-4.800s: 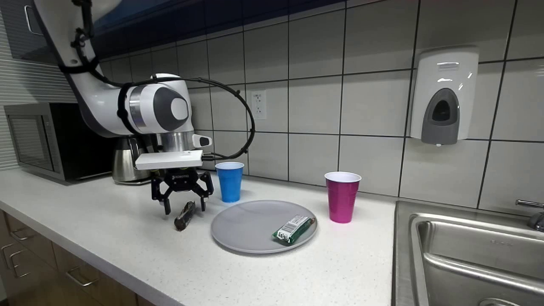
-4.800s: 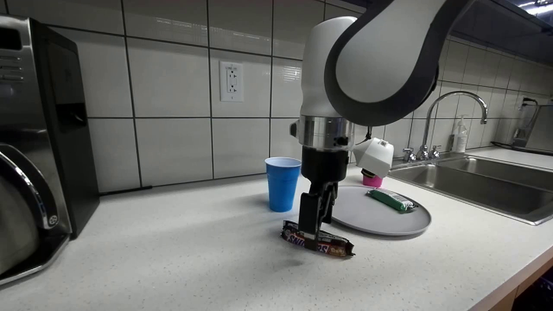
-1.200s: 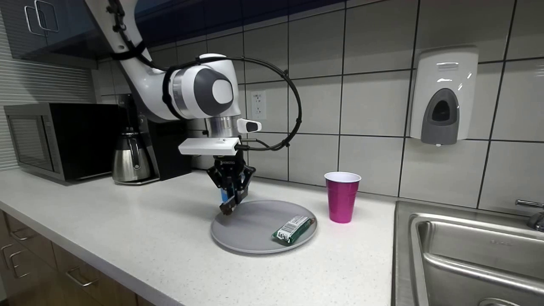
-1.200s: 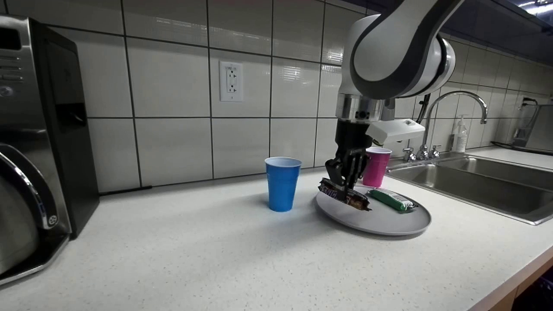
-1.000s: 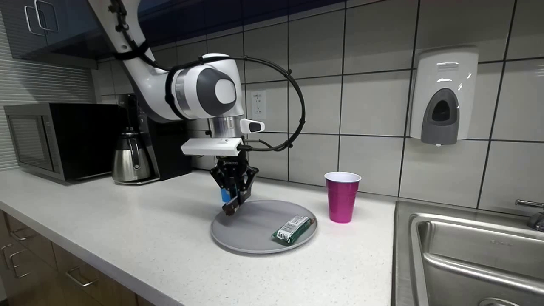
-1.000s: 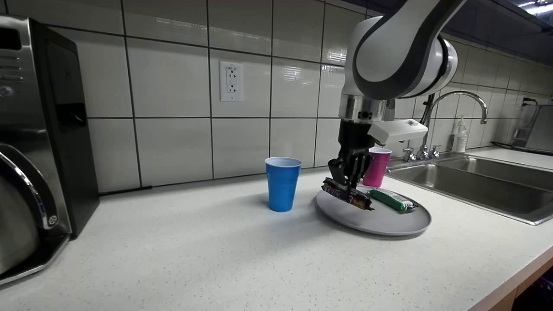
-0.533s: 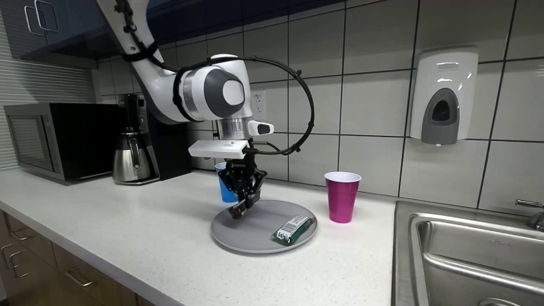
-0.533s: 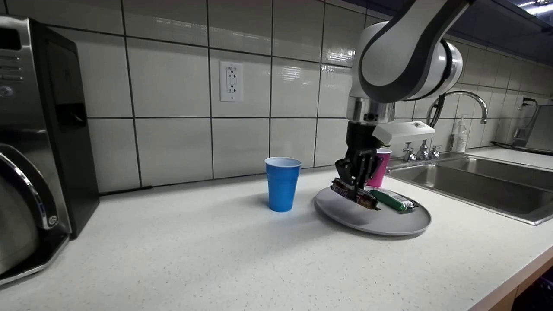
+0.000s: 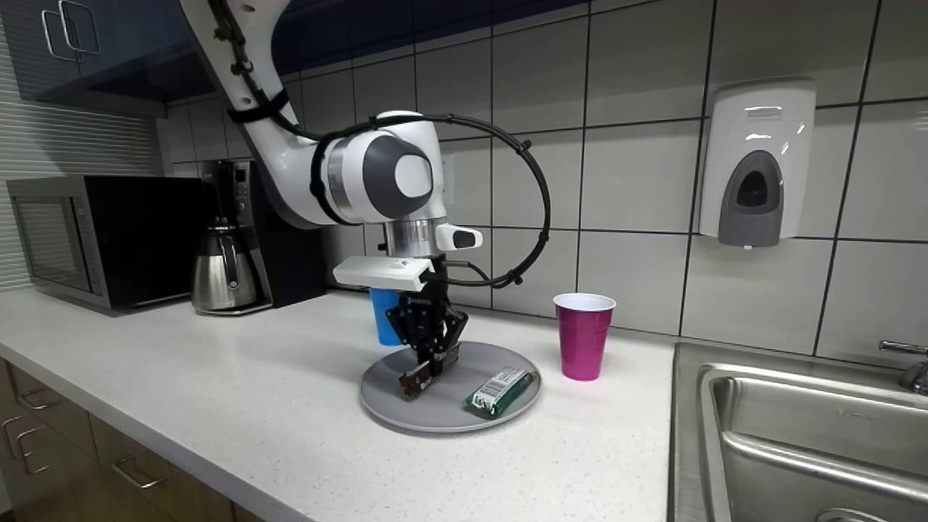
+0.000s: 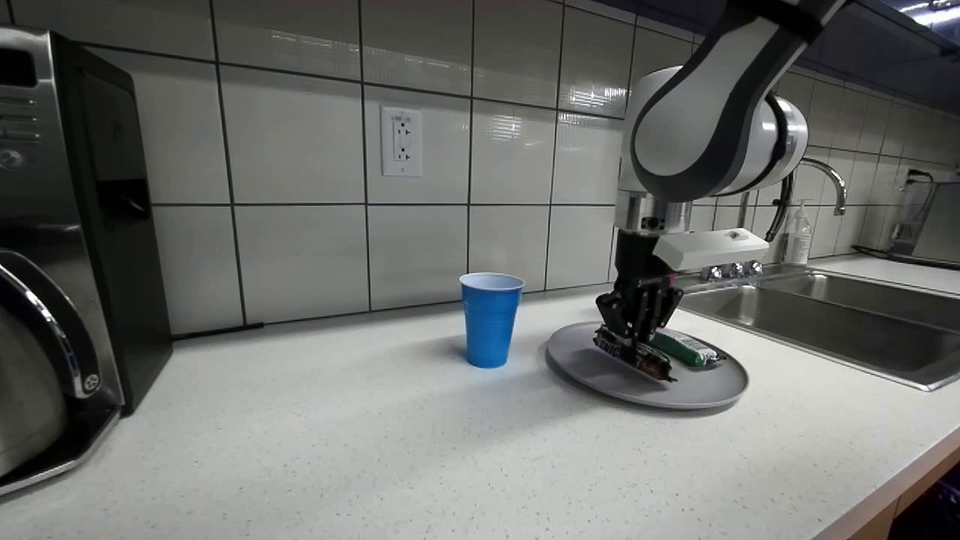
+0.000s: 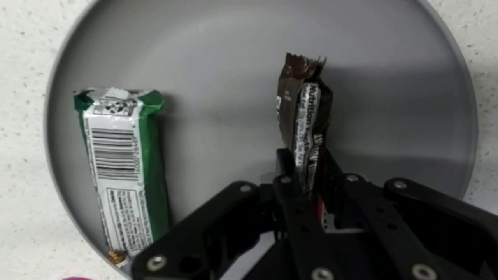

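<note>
White tiles [image 10: 300, 135] back the counter [image 10: 337, 450]. Over the gray plate [image 11: 218, 50], the gripper [image 11: 307, 167] pinches a brown candy bar [image 11: 305, 109], long axis pointing toward the plate's room-side rim; its rear is hidden in the wrist view, plate contact unclear.

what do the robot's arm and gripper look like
The arm is glossy white, with rounded dark grey covers at the joints and silver metal rings. Black straps circle it, and a black cable loops out to a flat white box. The gripper is black, with jointed linkages and silver screw heads; its small pale marking is too blurred to read.
</note>
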You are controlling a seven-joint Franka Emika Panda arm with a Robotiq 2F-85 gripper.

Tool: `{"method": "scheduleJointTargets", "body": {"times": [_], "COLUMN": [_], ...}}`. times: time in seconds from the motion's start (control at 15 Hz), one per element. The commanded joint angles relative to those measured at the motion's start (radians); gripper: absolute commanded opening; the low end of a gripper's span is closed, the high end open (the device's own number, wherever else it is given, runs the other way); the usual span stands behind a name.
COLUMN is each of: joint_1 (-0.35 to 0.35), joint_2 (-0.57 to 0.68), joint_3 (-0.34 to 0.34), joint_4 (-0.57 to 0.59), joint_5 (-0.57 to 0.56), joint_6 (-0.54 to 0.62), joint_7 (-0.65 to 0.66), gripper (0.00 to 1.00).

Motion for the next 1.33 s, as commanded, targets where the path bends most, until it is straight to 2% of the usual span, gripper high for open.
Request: {"method": "scheduleJointTargets", "body": {"times": [0.0,0.13,0.6,1.27], "joint_1": [-0.01,-0.008,-0.004,0.004], "joint_2": [0.016,0.015,-0.03,-0.174], "joint_3": [-0.002,-0.006,-0.003,0.009], "joint_4": [0.025,0.028,0.013,-0.077], "joint_5": [0.006,0.005,0.008,0.0], "joint_6": [-0.009,-0.007,-0.004,0.001], "joint_7": [0.028,0.036,0.056,0.082], "gripper": [0.44,0.48,0.99,1.0]}}
